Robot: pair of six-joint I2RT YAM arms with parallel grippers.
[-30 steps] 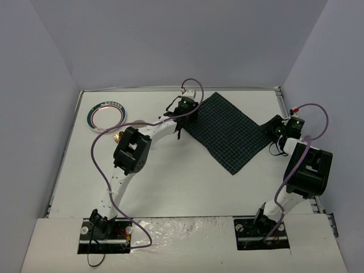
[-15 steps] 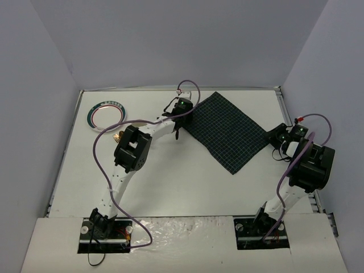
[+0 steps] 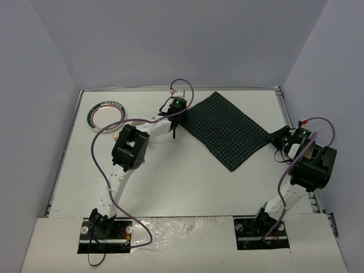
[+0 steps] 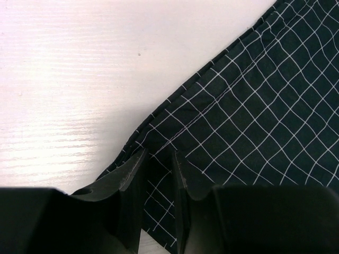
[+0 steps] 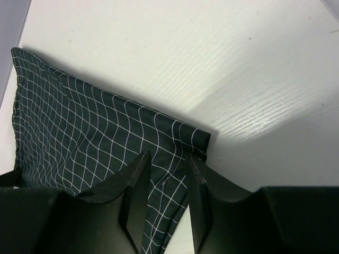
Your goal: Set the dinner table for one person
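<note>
On the white desk (image 3: 187, 182) filling the scene, the left tool (image 4: 159, 156) was part open on the checked cloth (image 3: 224, 129) at its left corner, the right tool (image 5: 168, 157) on its right corner.

Matt white dinner table (image 4: 79, 63) with faint woodlike grain; thin, soft, dull woven checked cloth (image 4: 265, 106).

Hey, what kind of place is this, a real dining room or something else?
Probably a robotics test cell, not a dining room: plain grey walls box in the white dinner table, a left arm and a right arm are bolted at its near edge, and a checked cloth lies on it.
</note>
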